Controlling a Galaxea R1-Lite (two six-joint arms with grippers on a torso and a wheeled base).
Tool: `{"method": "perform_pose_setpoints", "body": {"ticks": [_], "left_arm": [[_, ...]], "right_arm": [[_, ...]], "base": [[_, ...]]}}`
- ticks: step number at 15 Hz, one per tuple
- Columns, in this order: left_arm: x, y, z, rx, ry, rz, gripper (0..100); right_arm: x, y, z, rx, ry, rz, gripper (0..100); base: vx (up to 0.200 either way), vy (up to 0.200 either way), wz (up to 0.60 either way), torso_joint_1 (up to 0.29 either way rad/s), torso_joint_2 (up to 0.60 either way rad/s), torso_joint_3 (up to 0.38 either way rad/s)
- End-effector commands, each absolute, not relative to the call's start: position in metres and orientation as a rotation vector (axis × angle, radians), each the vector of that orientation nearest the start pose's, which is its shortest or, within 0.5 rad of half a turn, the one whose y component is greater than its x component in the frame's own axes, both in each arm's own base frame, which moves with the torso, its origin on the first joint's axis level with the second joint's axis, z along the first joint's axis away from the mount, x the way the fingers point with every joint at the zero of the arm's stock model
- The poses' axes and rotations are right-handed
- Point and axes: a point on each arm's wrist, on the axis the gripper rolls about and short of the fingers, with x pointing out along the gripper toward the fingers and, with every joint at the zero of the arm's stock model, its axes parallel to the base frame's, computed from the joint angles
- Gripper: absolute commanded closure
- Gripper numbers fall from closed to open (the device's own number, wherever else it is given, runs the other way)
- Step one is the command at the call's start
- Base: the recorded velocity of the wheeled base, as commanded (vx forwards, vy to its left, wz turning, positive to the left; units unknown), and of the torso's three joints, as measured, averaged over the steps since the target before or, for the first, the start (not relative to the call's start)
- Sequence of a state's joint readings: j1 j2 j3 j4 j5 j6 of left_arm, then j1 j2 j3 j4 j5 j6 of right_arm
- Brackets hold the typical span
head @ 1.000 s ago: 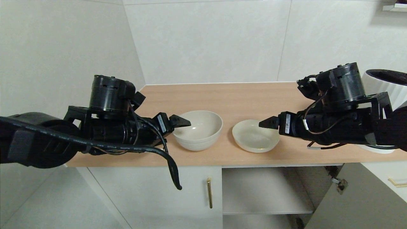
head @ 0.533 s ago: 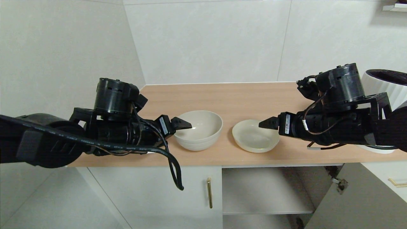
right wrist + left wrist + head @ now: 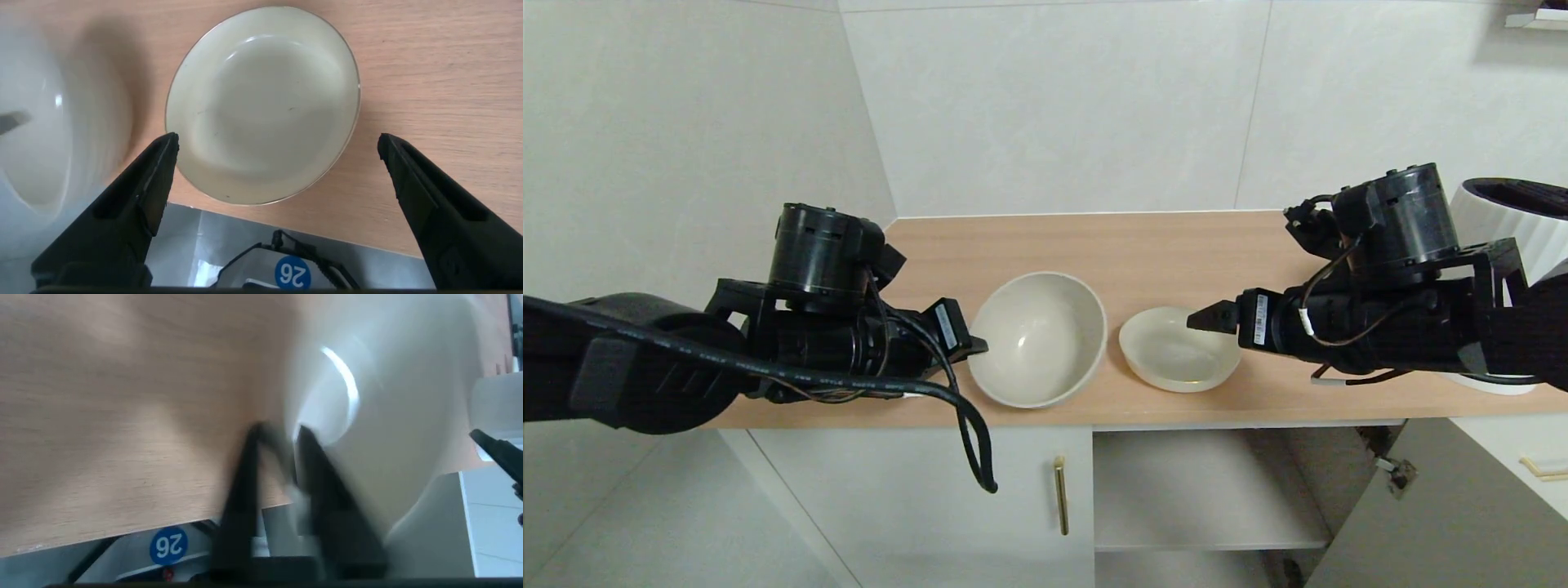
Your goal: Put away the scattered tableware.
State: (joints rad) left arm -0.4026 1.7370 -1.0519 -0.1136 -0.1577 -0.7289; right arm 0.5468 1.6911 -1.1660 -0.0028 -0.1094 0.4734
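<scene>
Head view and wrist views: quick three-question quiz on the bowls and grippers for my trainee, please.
1. True or false: the deep bowl sits flat on the countertop.
2. Near the shallow bowl, the right gripper is: A) shut on it; B) open; C) holding a spoon.
3. Fill in: the left gripper pinches the deep bowl's ____.
Key: 1 false, it is tilted; 2 B; 3 rim.

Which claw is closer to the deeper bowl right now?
Left. The left claw is clamped on the deeper bowl's rim; the right claw hovers over the shallow dish beside it.
</scene>
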Motion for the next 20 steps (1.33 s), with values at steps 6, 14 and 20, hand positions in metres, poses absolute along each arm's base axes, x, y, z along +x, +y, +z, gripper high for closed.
{"method": "perform_pose_setpoints", "body": {"ticks": [6, 14, 20], "left_arm": [[0.290, -0.127, 0.193, -0.623, 0.728, -0.315, 100], [0.289, -0.127, 0.193, -0.622, 0.729, -0.313, 100], [0.289, -0.127, 0.193, -0.622, 0.729, -0.313, 100]], "right_arm": [[0.272, 0.164, 0.219, 0.274, 0.592, 0.291, 0], [0.305, 0.178, 0.185, 0.169, 0.629, 0.062, 0], [0.305, 0.179, 0.185, 0.167, 0.627, 0.058, 0]], "base": [[0.000, 0.000, 0.00, 0.000, 0.00, 0.000], [0.000, 0.000, 0.00, 0.000, 0.00, 0.000], [0.000, 0.000, 0.00, 0.000, 0.00, 0.000]]}}
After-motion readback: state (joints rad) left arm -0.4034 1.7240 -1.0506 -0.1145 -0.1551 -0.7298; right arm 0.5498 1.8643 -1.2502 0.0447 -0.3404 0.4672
